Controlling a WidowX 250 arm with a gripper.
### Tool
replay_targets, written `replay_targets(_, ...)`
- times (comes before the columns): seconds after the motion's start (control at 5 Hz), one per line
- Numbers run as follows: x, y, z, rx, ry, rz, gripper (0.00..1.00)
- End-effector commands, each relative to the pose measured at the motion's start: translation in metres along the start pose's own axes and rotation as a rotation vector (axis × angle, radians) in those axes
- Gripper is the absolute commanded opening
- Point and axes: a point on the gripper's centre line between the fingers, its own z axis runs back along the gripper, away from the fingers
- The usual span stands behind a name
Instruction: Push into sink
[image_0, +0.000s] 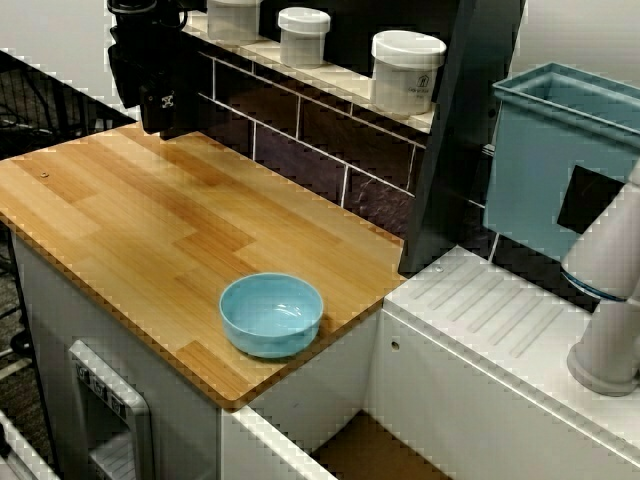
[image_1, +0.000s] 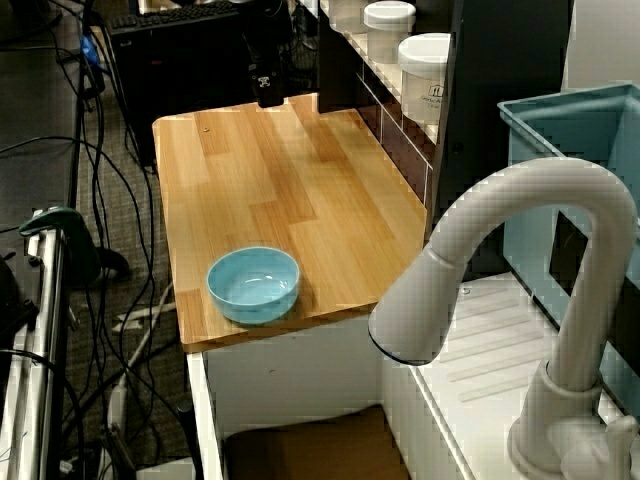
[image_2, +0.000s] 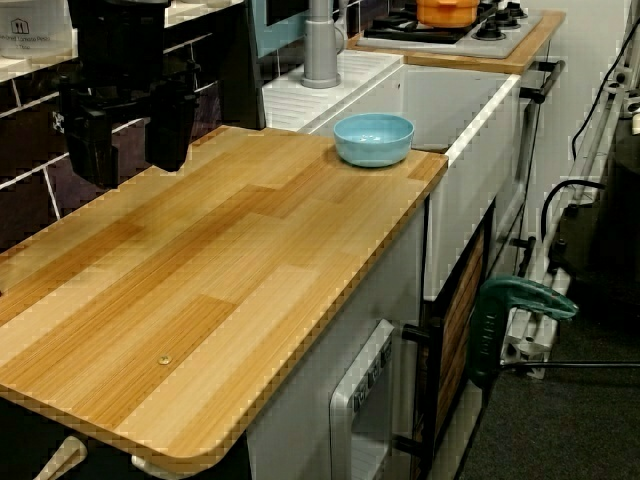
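Observation:
A light blue bowl (image_0: 272, 315) (image_1: 254, 284) (image_2: 373, 138) stands upright and empty on the wooden counter (image_0: 140, 220), close to the corner that borders the sink (image_0: 372, 452) (image_1: 305, 450) (image_2: 440, 105). The sink's brownish floor shows just below that counter edge. My black gripper (image_0: 160, 118) (image_1: 268, 92) (image_2: 128, 150) hangs over the far back corner of the counter by the tiled wall, well away from the bowl. Its two fingers (image_2: 88, 150) stand apart with nothing between them, so it is open.
Three white jars (image_0: 407, 70) line the shelf above the tiles. A teal bin (image_0: 560, 170) sits behind the ribbed drainboard (image_0: 500, 310), where the white faucet (image_1: 520, 260) curves over. A stove with an orange pot (image_2: 450, 10) lies beyond the sink.

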Motion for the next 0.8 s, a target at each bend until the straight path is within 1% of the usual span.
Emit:
replay_targets(0.0, 0.0, 0.0, 0.0, 0.0, 0.0, 0.0, 1.0)
replay_targets(0.2, -0.019, -0.003, 0.003, -0.02, 0.018, -0.104, 1.0)
replay_targets(0.4, -0.035, -0.001, 0.011, -0.031, 0.01, -0.135, 1.0)
replay_targets(0.6, -0.051, -0.005, 0.009, -0.049, 0.022, -0.104, 1.0)
